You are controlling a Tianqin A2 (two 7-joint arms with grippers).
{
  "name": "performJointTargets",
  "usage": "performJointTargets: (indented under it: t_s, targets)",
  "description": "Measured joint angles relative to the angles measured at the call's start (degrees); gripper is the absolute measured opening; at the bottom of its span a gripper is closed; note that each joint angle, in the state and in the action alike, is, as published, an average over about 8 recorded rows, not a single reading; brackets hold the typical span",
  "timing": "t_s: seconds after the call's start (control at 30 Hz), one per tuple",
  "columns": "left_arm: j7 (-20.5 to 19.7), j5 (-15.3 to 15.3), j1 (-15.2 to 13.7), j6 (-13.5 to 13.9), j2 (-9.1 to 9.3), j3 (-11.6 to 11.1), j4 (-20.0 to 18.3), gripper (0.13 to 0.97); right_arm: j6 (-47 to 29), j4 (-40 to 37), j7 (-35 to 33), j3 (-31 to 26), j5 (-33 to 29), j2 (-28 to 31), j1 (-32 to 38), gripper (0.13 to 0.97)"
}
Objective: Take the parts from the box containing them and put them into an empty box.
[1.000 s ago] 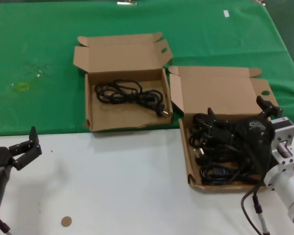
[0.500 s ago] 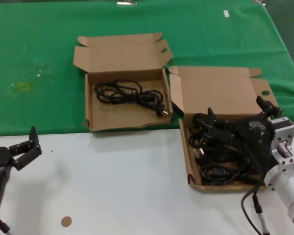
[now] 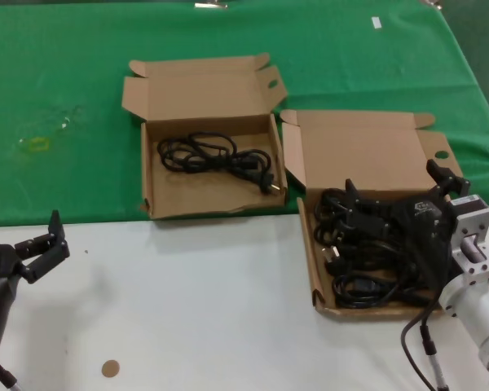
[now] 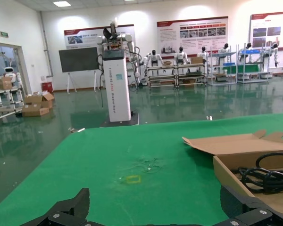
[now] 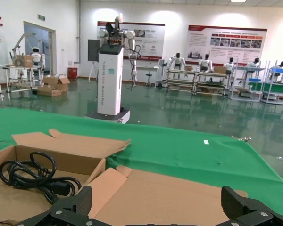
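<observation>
Right tool [image 3: 399, 195] spread apart, low over the cord pile [image 3: 367, 252] in the near-right box [image 3: 354, 151]; left tool [image 3: 42, 244] apart, parked near-left; one cord [image 3: 216, 156] in far-left box [image 3: 204, 85].

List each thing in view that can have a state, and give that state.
Right box: lid open, holds a pile of cords.
Left box: lid open, holds one coiled cord.
Right gripper: jaws open, over the cord pile.
Left gripper: jaws open, idle over the white table.
</observation>
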Motion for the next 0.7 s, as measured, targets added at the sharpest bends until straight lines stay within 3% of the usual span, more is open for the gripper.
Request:
performJointTargets:
  t_s: [0.7]
  targets:
    - [0.0,0.0,0.0,0.0,0.0,0.0,0.0,0.966,0.0,0.0,0.0,0.0,0.0,0.0,0.0,0.966]
